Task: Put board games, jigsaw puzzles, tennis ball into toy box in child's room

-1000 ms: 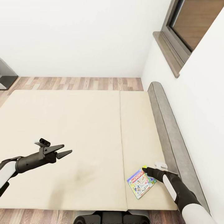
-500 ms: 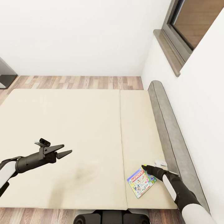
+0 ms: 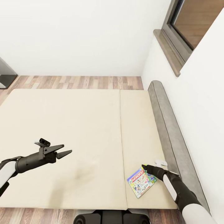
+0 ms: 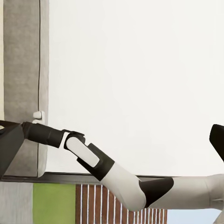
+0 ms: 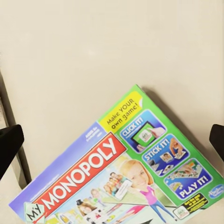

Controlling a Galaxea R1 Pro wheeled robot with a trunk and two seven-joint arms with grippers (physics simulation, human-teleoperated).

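A Monopoly board game point(image 3: 140, 183) lies flat on the bed point(image 3: 77, 124), near its front right corner and right of the seam line. My right gripper point(image 3: 145, 169) hovers at the box's far right corner. In the right wrist view the box point(image 5: 116, 182) lies below the gripper, and both dark fingertips point(image 5: 9, 144) stand far apart at the picture's edges, so it is open and holds nothing. My left gripper point(image 3: 67, 148) hangs open over the left half of the mattress, empty. The toy box, table, jigsaw puzzles and tennis ball are out of view.
A grey padded headboard point(image 3: 168, 124) runs along the bed's right side against a white wall with a window point(image 3: 186, 25). Wooden floor point(image 3: 77, 82) lies beyond the bed. A dark cabinet corner point(image 3: 4, 74) shows at far left. My right arm point(image 4: 102, 168) crosses the left wrist view.
The whole picture slid up slightly at first, which is a camera move. Both arms and the Monopoly box have stayed where they were.
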